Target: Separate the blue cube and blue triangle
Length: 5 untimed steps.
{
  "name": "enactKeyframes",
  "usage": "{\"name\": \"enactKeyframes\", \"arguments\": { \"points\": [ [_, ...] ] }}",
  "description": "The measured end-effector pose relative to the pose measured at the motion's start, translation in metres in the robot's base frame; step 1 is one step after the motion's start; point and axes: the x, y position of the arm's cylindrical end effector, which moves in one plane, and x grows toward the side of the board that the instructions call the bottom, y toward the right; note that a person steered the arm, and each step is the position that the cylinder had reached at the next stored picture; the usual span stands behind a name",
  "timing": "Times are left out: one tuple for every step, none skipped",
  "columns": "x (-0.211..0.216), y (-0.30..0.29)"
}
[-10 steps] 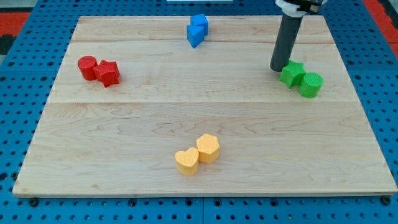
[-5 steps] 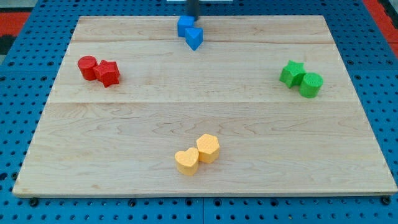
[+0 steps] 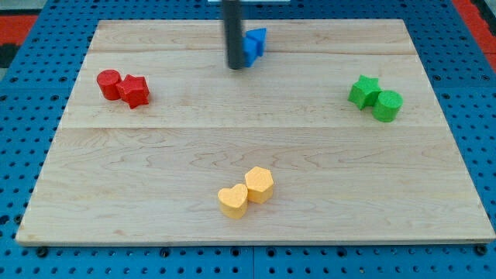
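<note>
My tip [image 3: 235, 67] rests on the wooden board near the view's top centre, with the dark rod rising out of the top of the view. The blue cube [image 3: 249, 48] stands just right of the rod, partly hidden by it. The blue triangle [image 3: 259, 39] sits against the cube on its upper right, touching it. My tip is at the lower left of the blue pair, close to the cube or touching it.
A red cylinder [image 3: 108, 82] and a red block [image 3: 135, 91] stand together at the left. A green star [image 3: 363, 91] and green cylinder [image 3: 387, 105] stand at the right. A yellow heart [image 3: 232, 201] and yellow hexagon [image 3: 260, 184] stand at the bottom centre.
My tip went from beside the green star to the top edge, then came down on the left of the blue pair. The blue blocks shifted right and turned; they still touch.
</note>
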Motion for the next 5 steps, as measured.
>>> {"name": "enactKeyframes", "arguments": {
  "points": [
    [-0.015, -0.006],
    [-0.047, -0.049],
    [-0.074, -0.078],
    [-0.101, -0.049],
    [-0.071, 0.011]
  ]
}}
